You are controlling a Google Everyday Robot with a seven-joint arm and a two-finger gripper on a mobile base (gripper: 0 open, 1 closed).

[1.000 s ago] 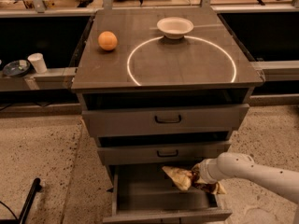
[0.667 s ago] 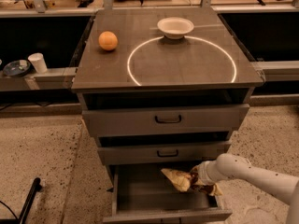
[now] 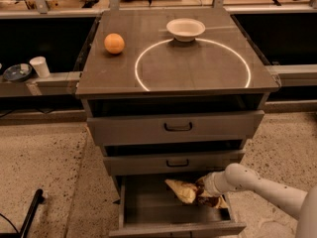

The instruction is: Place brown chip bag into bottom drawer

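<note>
— Where is the gripper (image 3: 206, 192)?
— Low on the right, inside the open grey metal bottom drawer (image 3: 148, 206), against the crinkly brown chip bag (image 3: 182, 191) with pale tan ends. Whether it grips the bag, I cannot tell.
— And the bag?
— Over the drawer floor, in the right half.

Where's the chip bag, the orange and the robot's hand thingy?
brown chip bag (image 3: 181, 190): camera view, its pale yellow end.
orange (image 3: 114, 43): camera view, its round middle.
gripper (image 3: 207, 190): camera view, its tip at the bag, over the bottom drawer (image 3: 148, 205).
</note>
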